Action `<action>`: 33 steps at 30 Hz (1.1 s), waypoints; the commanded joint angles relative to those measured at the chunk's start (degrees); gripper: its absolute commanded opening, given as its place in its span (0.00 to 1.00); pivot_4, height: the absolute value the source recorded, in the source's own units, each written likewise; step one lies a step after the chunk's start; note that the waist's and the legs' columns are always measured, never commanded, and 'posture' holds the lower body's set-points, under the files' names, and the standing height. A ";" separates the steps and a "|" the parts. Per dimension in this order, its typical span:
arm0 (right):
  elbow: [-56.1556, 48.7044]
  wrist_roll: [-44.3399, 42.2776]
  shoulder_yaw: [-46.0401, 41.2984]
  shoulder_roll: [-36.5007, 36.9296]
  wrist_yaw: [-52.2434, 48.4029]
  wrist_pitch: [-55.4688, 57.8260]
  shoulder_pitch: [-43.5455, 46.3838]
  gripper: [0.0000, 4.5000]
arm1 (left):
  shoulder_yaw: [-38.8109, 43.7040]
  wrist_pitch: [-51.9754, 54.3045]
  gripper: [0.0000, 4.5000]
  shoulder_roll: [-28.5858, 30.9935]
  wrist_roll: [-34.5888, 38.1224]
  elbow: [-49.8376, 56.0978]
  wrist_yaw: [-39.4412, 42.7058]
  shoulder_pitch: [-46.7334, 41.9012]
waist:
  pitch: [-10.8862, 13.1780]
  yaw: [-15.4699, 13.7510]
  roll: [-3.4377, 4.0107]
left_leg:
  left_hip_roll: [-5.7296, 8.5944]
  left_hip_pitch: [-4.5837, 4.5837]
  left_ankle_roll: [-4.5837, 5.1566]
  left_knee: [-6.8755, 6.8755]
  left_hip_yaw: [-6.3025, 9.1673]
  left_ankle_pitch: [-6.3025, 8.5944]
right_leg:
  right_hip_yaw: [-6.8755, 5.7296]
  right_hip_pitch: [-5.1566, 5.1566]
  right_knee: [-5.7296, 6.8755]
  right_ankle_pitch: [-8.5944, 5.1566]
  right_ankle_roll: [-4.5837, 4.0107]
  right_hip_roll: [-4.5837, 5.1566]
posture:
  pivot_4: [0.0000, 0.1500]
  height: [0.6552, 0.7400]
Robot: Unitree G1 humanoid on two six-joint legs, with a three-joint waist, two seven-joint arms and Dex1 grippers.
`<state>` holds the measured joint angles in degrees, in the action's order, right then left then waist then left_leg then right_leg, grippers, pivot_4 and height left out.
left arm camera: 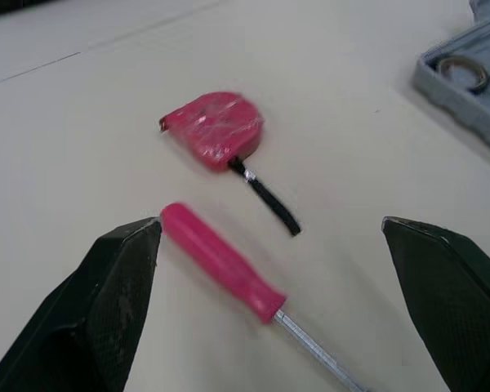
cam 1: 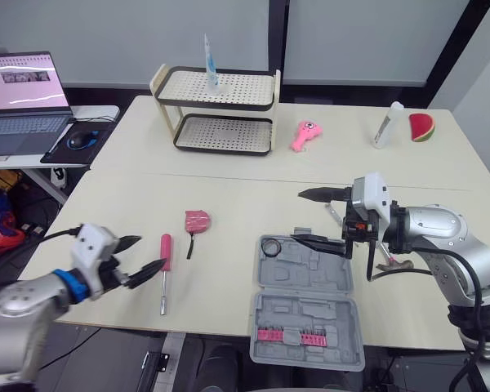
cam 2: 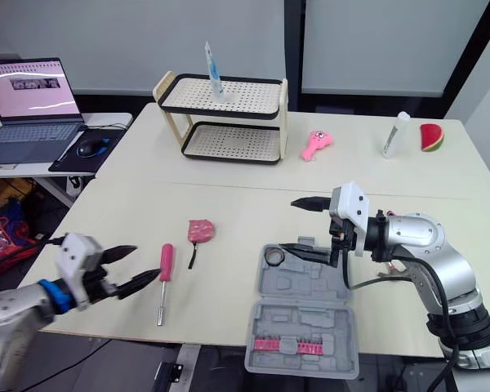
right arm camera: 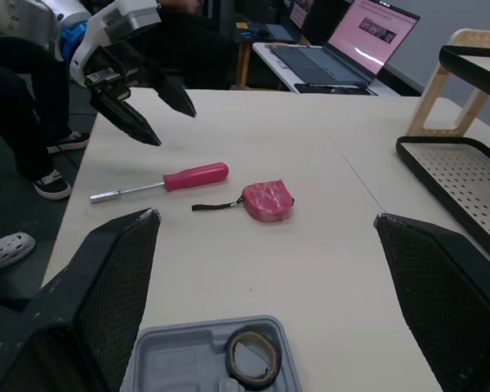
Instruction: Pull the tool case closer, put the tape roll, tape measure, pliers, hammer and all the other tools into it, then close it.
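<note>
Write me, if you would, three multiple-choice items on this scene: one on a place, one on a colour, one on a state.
1. Where does the dark ring-shaped tape roll lie? A) on the rack B) in the open grey plastic tool case C) beside the laptop
2. What colour is the handle of the metal-shafted screwdriver? A) yellow B) blue C) pink
3. How does the left pincer stand? A) open, empty B) shut on the screwdriver C) shut on the tape roll
Answers: B, it sits in the case's corner; C, the handle is pink; A, its fingers stand wide apart, gripping nothing.
</note>
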<state>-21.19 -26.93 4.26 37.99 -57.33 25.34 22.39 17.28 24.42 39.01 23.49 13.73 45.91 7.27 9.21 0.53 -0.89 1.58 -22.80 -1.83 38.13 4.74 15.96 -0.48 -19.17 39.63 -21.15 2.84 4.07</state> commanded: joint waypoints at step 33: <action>-2.09 1.75 -2.84 1.83 3.35 -1.49 -0.07 1.00 | -13.78 3.01 0.91 -26.60 -17.66 -11.31 -37.05 -12.51 | -0.02 -0.21 -0.06 | 0.02 -0.01 -0.24 0.00 -0.10 -0.14 | -0.06 0.07 -0.12 0.00 0.00 -0.04 | 1.00 1.00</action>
<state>-22.13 -25.31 2.95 39.34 -54.46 24.99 21.92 3.59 28.33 12.51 6.30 2.76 8.87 -4.75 9.19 0.32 -0.94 1.60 -22.81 -2.08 38.13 4.64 15.82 -0.55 -19.10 39.52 -21.15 2.84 4.03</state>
